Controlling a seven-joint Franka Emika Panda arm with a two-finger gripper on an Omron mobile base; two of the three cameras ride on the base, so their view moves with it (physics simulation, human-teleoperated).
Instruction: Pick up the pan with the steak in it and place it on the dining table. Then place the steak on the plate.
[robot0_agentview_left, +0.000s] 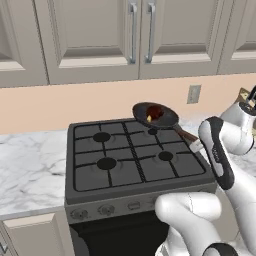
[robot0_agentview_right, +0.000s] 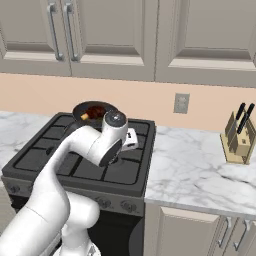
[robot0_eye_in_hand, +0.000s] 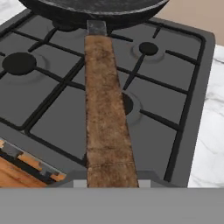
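Observation:
The dark pan (robot0_agentview_left: 155, 116) hangs tilted a little above the back right of the stove, and the reddish steak (robot0_agentview_left: 158, 113) lies inside it. In the right base view the pan (robot0_agentview_right: 94, 113) and steak (robot0_agentview_right: 93, 111) show just behind my wrist. My gripper (robot0_agentview_left: 197, 145) is shut on the end of the brown wooden handle (robot0_eye_in_hand: 106, 109), which runs straight up the hand view to the pan (robot0_eye_in_hand: 94, 8). The gripper (robot0_agentview_right: 131, 140) is over the stove's right half; in the hand view, my gripper (robot0_eye_in_hand: 111, 181) is at the handle's near end. The dining table and the plate are out of view.
A black gas stove (robot0_agentview_left: 130, 160) with several burners sits between white marble counters (robot0_agentview_right: 200, 165). A knife block (robot0_agentview_right: 239, 136) stands on the right counter, and a wall outlet (robot0_agentview_right: 181, 103) is behind it. Grey wall cabinets (robot0_agentview_left: 135, 35) hang overhead.

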